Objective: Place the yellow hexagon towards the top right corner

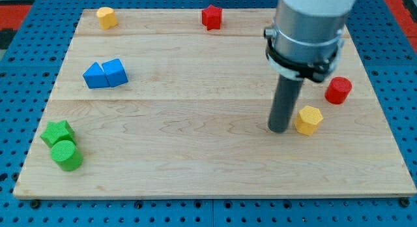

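Wooden board (195,155): my tip (281,130) just left of yellow hexagon (309,120)

red star (211,17), blue blocks (105,74) — green pair (62,145)

Yellow hexagon (309,119), red cylinder (338,90), blue triangular blocks (105,74), green blocks (62,145), pale wooden board (195,155).

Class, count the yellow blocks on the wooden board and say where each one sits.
2. A yellow hexagon lies right of my tip; another yellow block sits at the view's top left. The arm may hide more.
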